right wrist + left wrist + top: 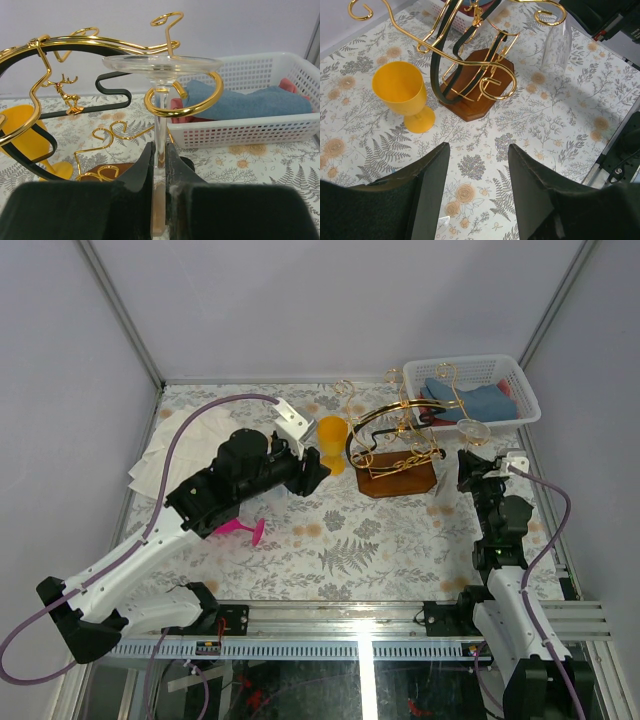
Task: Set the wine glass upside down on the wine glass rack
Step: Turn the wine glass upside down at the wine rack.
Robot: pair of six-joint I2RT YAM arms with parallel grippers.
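R gripper [159, 155] is clamping shut on the stem of the clear wine glass [161, 65], w/ both dark fingers [142, 167] pressing it from either side. Wine glass is hanging upside down: its flat foot is sitting at the top, the stem is running down thru a gold wire loop [183, 102] of the wine glass rack [395, 445], and the bowel end is dropping out of the wrist cam's view below the fingers. Can't tell whether the foot is touching the wire or floating just above it. From the top cam, the glass is showing at the rack's right side, near the white plastic basket [470, 390], which is holding a blue cloth [245, 102] and sth red [287, 85].

L gripper [479, 150] is hanging over the floral tablecloth [350, 550] w/ its jaws apart, gripping nothing. Its cam is looking toward the rack's brown wooden base [480, 87] and black arched bar [437, 65]. A yellow goblet [400, 90] is standing upright just beside the base, apart from it. A pink glass [243, 530] is lying on its side on the cloth by the L arm. White paper sheets [165, 455] are fanning out at the table's left edge.
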